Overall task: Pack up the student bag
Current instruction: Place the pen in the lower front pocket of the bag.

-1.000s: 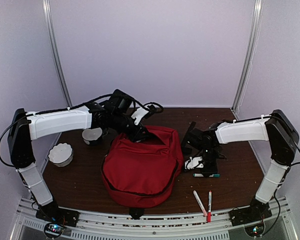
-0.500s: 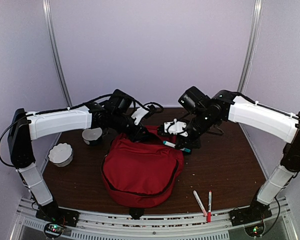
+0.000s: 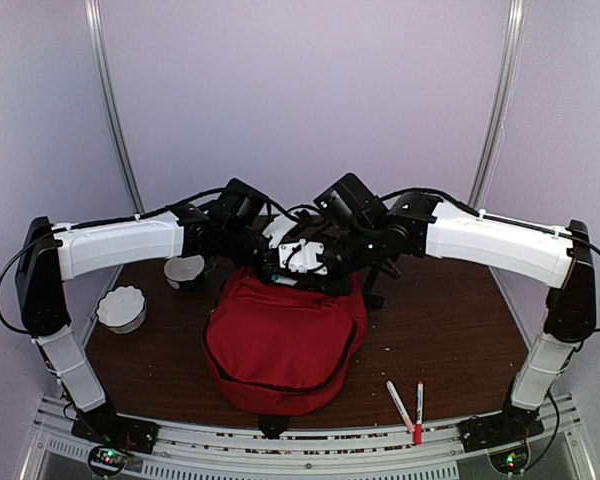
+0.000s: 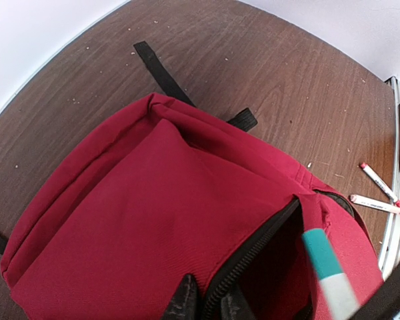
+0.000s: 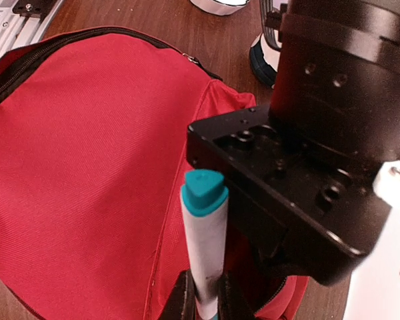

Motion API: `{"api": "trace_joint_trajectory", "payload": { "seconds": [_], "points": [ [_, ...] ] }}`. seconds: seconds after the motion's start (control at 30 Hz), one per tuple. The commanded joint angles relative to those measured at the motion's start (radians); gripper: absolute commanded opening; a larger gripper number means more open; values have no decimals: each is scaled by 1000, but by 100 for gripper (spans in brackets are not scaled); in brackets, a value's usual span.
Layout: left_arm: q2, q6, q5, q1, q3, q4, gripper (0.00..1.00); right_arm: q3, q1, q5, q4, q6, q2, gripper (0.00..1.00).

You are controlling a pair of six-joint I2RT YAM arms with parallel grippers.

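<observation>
- Two loose markers [image 3: 409, 400], white barrels with red on them, lie side by side on the dark wooden table [image 3: 450, 330], in the lower right of the top view, close to the front edge and apart from everything else.
- The red backpack [image 3: 280, 340] lies flat in the middle of the table, filling the centre of the top view. A black zipper line curves around its near side. In the left wrist view black straps [image 4: 161, 70] stick out from under it onto the wood.
- A fluted white bowl [image 3: 121, 308] sits at the left edge of the table, well clear of the backpack.
- A second, rounder bowl [image 3: 185, 271] stands further back, just beyond the backpack's upper-left corner and under the left arm [image 3: 120, 245].
- The left gripper [image 4: 207, 303] is at the backpack's far end, fingers pinched together on the black zipper trim at the edge of the opening. The dark interior shows in the lower right of that view.
- The right gripper [image 5: 205, 300] is right beside it, clamped on a teal-capped marker [image 5: 205, 233] with a white barrel. The marker's cap points up, nearly touching the black body of the left gripper.
- In the top view both grippers meet above the backpack's far edge, at centre frame, with the right arm [image 3: 490, 245] stretching in from the right.
</observation>
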Motion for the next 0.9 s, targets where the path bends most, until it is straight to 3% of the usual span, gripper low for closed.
{"api": "trace_joint_trajectory", "payload": {
  "seconds": [0.0,0.13,0.47,0.87],
  "points": [
    [2,-6,19,-6,37,21,13,-37,-2,60,124,-62,17,7],
    [6,-5,21,-6,38,21,13,-66,-2,80,164,-87,32,8],
    [9,-5,28,-6,39,21,13,-126,-3,162,228,-73,18,26],
    [9,-5,28,-6,39,19,13,-125,-4,149,143,15,-52,29]
  ]
}}
